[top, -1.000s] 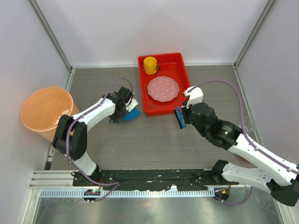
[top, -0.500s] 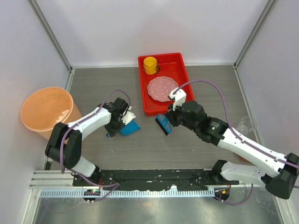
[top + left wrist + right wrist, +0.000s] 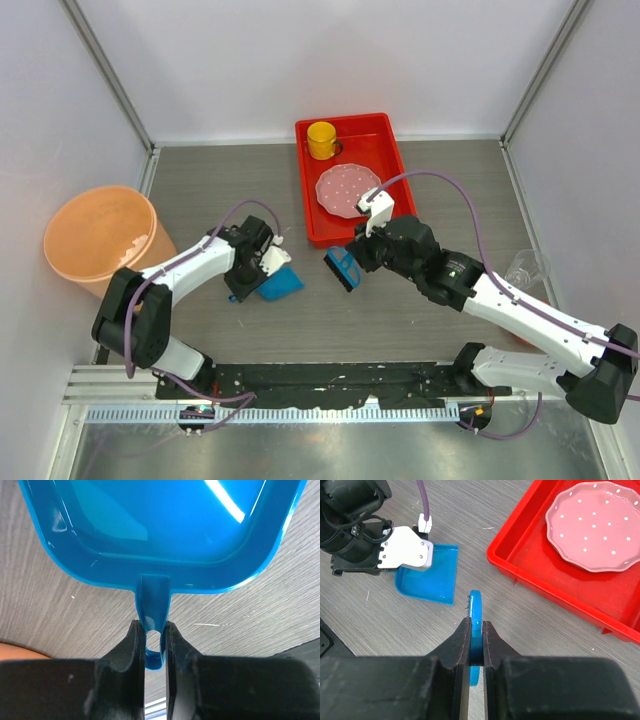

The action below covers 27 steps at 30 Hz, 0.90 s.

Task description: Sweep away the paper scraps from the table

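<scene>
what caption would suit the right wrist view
The right gripper pinches a blue brush between the blue dustpan and the red tray.

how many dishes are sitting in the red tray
2: a yellow mug in the far left corner of the red rectangular plastic tray, and a round pink white-dotted plate nearer the arms. The right arm hides part of its near edge.

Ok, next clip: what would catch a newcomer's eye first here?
The red tray at the far middle of the table, holding a pink dotted plate and a yellow mug, and the big orange bucket at the left edge. Mid-table, the left gripper is shut on the handle of a blue dustpan, facing a blue brush pinched in the right gripper.
</scene>
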Tool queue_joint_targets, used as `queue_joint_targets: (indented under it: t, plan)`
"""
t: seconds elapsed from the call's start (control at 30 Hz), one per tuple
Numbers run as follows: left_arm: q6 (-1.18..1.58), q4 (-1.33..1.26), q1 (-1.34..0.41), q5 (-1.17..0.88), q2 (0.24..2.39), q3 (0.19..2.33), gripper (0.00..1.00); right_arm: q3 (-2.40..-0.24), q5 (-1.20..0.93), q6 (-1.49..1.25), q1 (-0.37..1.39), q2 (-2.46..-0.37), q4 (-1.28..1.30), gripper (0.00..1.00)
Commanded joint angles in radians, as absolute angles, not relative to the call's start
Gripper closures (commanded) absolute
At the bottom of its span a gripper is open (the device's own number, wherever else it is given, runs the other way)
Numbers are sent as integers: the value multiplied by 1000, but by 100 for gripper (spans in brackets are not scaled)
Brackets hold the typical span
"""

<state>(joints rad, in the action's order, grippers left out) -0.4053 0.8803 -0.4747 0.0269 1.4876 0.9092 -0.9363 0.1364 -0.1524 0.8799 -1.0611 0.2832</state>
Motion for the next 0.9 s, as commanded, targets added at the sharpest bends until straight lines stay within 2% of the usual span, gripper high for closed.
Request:
queue_joint_targets:
  t: [0.0,0.03,0.13,0.17,0.27,0.33,0.37,0.43,0.47,0.53,0.57,0.67,0.87]
  plan:
    - [-428,893,-469,3,1476,877,98,-939,129,-169,888,-1063,222,99]
    - [-428,894,-469,3,1479,876,94,-940,127,-169,888,-1065,222,99]
    - [-413,908,-469,12,1470,891,60,-942,123,-169,891,-1072,216,99]
    - [-382,920,-469,18,1453,906,40,-943,121,-166,893,-1072,213,99]
    - [-327,1012,-469,26,1418,1017,23,-937,118,-150,900,-1072,184,99]
    - [-290,1054,-468,18,1350,1087,19,-920,136,-126,928,-1071,151,99]
    - [-284,1058,-468,12,1318,1101,12,-911,152,-82,948,-1069,102,99]
    - [-273,1054,-459,21,1228,1118,7,-876,245,-13,1027,-1075,37,99]
    - [-265,1043,-453,37,1200,1115,1,-861,286,96,1061,-1081,-59,99]
    - [-244,1007,-416,107,1136,1098,1,-801,435,240,1141,-1118,-176,99]
    - [-238,993,-396,123,1121,1089,0,-778,478,388,1205,-1138,-316,99]
    - [-204,950,-304,152,1094,1051,0,-718,523,579,1285,-1265,-530,99]
    - [-187,950,-201,100,1077,1026,0,-805,535,805,1353,-1536,-615,99]
